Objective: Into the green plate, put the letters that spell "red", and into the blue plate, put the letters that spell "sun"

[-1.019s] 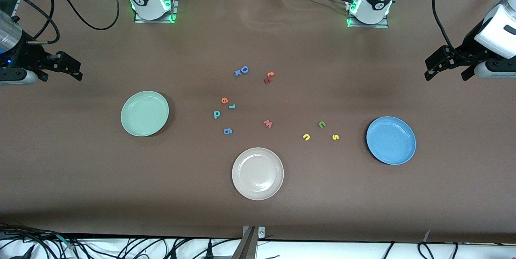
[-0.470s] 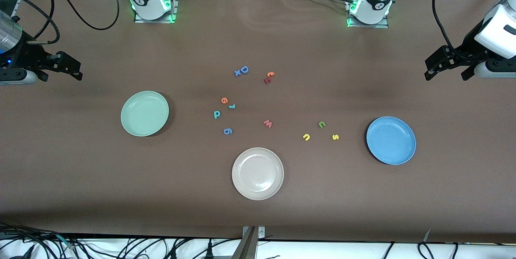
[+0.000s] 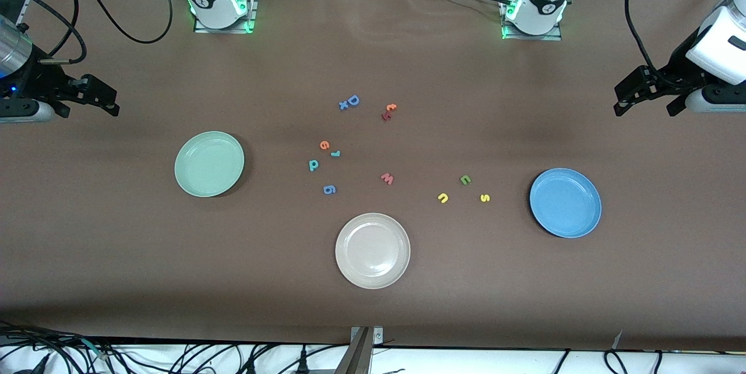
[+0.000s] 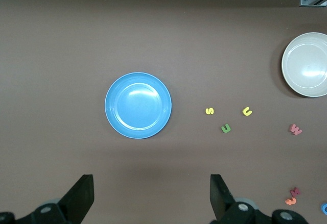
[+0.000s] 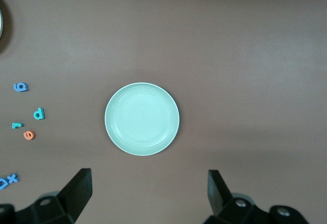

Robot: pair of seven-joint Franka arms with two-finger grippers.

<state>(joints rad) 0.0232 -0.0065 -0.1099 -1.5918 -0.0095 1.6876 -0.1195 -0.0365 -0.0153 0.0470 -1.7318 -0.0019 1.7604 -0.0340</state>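
- Nothing moved since earlier frames.
- left gripper, right gripper: both spread wide, empty, waiting at table ends.
- teal "d": light, soft foam; pinch across edges.

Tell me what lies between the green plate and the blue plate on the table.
In the front view, between the green plate and the blue plate lie scattered foam letters on brown table.

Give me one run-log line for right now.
stage: not started | left gripper: open, waiting | right gripper: open, waiting | green plate, blue plate: no letters in them
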